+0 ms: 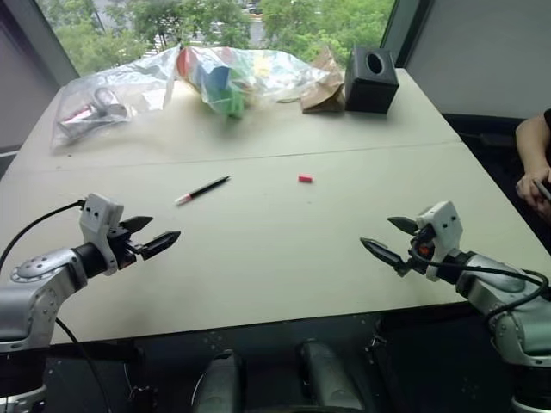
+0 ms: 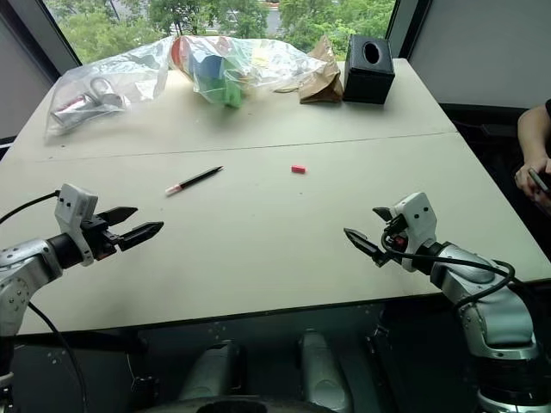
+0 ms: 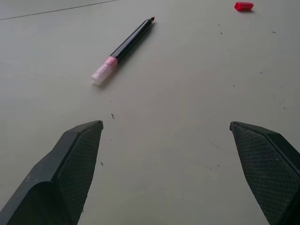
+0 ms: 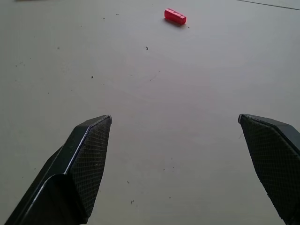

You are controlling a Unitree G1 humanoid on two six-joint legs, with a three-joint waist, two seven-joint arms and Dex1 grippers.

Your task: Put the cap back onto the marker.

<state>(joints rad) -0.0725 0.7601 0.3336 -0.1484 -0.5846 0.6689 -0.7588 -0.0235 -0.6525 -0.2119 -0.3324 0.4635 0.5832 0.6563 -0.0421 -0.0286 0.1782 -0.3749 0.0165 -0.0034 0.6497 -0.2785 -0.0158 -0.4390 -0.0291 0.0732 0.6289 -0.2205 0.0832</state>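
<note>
My table (image 1: 258, 258) is pale, seamed, set before a window (image 1: 215, 17). Plastic bags (image 1: 172, 77) and a black box (image 1: 371, 79) line its far edge. Marker (image 1: 202, 190) and cap (image 1: 305, 179) lie apart, unobstructed; my left gripper (image 1: 159, 234) and right gripper (image 1: 386, 239) gape wide, empty.

A black tissue box (image 1: 371, 79) is sitting at the table's (image 1: 258, 258) far right, a crumpled brown paper bag (image 1: 324, 90) just beside it — clear plastic bags (image 1: 172, 82) are sprawling leftward. A person's arm (image 1: 534, 155) is resting at the right edge.

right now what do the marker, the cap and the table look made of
Marker: likely plastic, smooth black barrel, one end pale and translucent pink.
Cap: likely moulded plastic, glossy red, with sharp edges.
Table: matte beige top, perhaps laminate; a seam line crosses it and it shows no grain.
</note>
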